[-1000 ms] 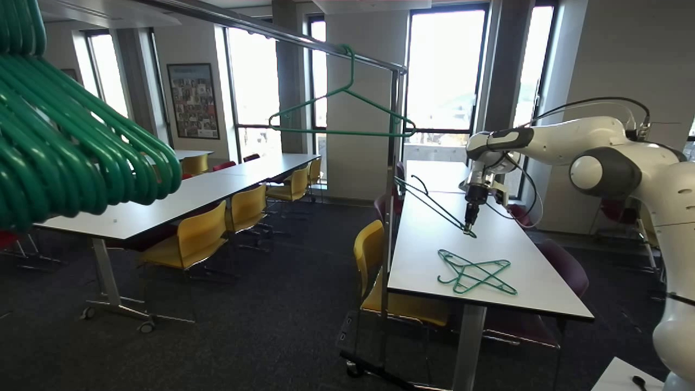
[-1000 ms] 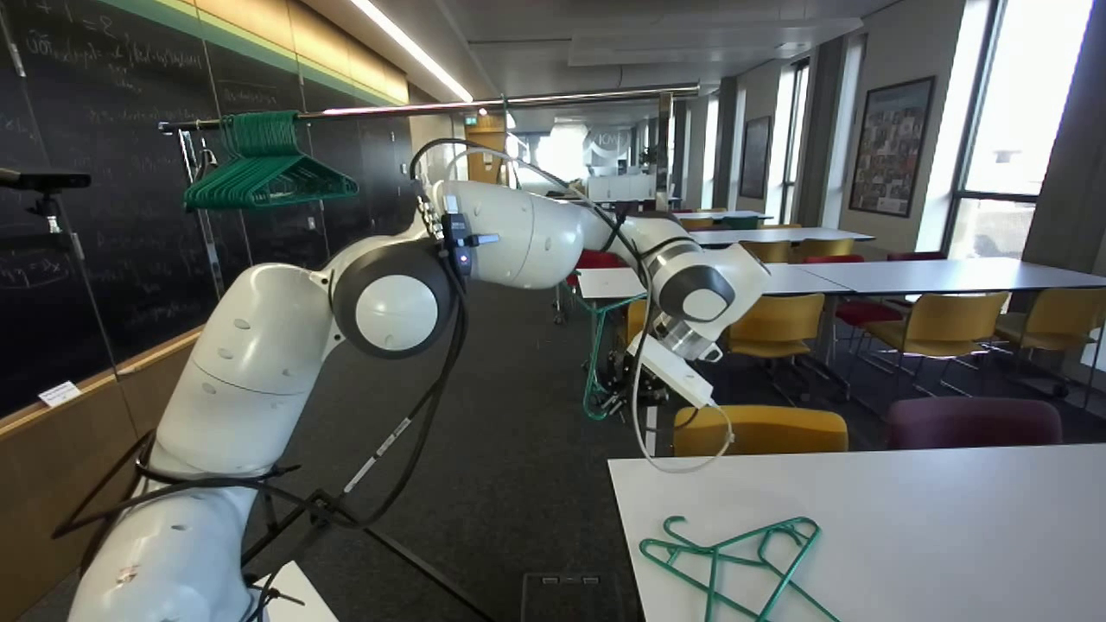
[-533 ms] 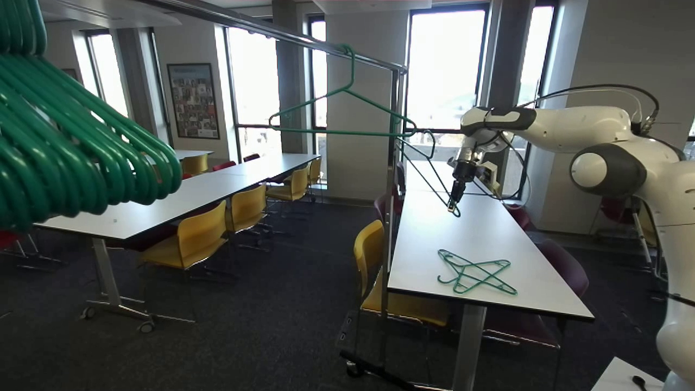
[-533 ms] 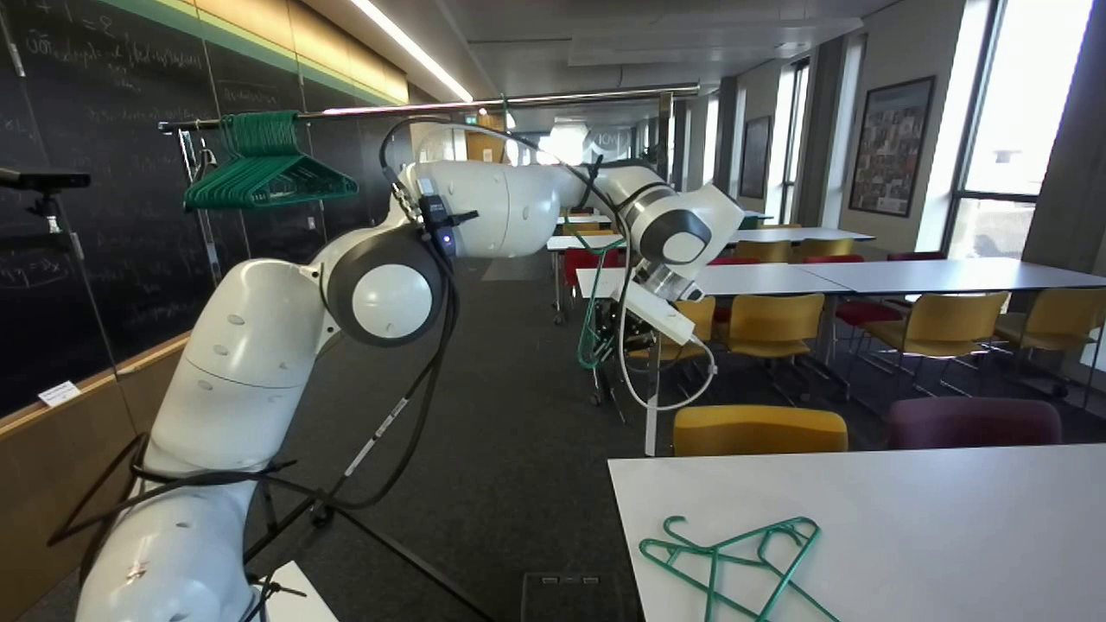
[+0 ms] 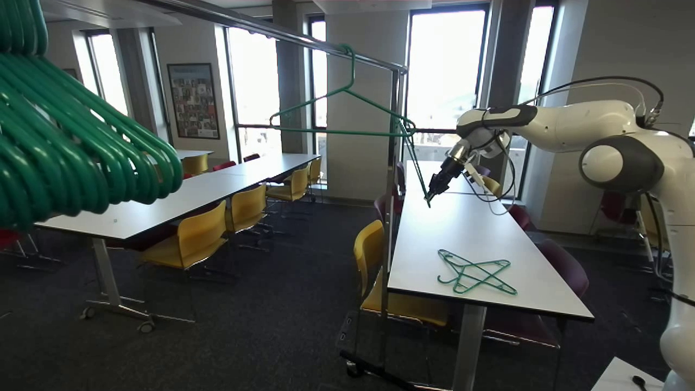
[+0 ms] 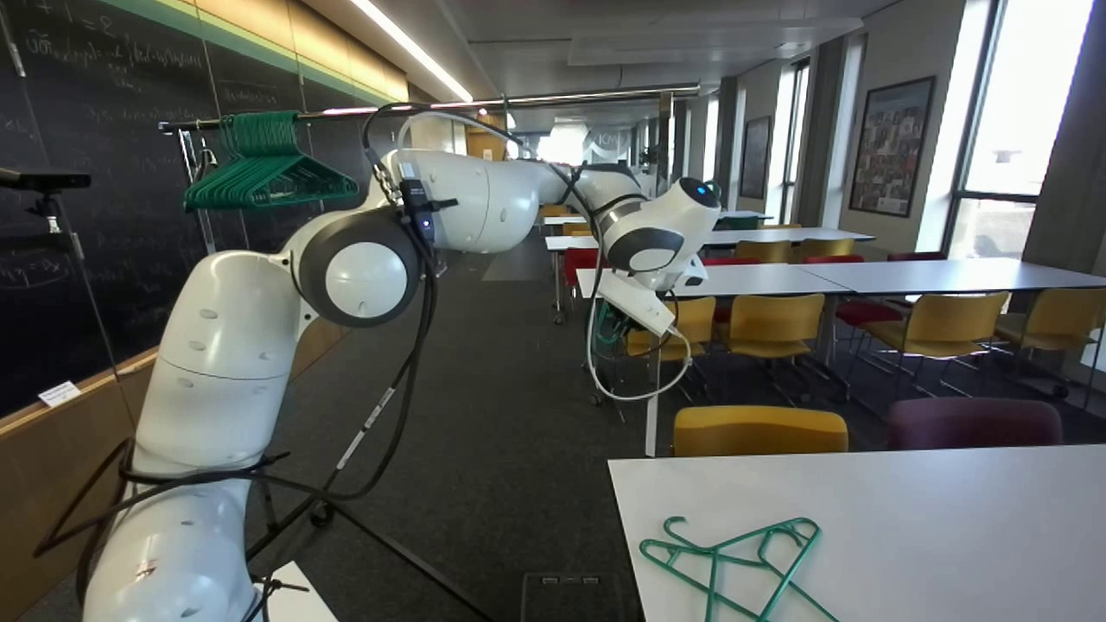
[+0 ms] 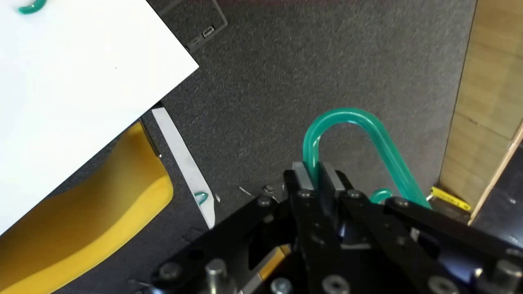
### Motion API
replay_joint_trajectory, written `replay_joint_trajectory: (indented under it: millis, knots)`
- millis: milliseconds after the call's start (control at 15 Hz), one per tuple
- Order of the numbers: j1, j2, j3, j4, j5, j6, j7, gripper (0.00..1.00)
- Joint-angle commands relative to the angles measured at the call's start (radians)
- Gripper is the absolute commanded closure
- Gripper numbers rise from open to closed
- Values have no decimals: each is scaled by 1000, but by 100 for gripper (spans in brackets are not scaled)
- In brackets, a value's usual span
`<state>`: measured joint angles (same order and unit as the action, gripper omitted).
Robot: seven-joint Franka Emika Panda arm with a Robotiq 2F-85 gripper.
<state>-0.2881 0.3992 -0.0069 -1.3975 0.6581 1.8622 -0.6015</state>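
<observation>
Over there the gripper [image 7: 316, 175] pinches a green hanger [image 7: 396, 165] by one end, its length slanting steeply up from the jaws.

Windows [image 5: 446, 68] glare white; carpet [image 5: 260, 326] dim; wrist-view tabletop [image 7: 81, 85] overexposed.

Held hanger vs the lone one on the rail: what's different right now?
Support: the held hanger is clamped in the jaws beside a rounded corner; the lone hanger hangs by its hook from the rail.
Pose: in an exterior view, the held hanger slants steeply and looks narrow, nearly edge-on; the lone hanger hangs upright, full triangle showing, bottom bar near level.
Shared: both are green.
</observation>
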Motion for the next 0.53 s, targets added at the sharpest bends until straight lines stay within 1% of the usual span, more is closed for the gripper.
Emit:
replay_joint_trajectory:
  millis: [0, 200, 467]
  knots:
    - [29, -109, 1, -207, 105, 231, 45, 97]
    - [62, -148, 3, -315, 188, 443, 52, 97]
    - [108, -195, 13, -430, 274, 763, 9, 97]
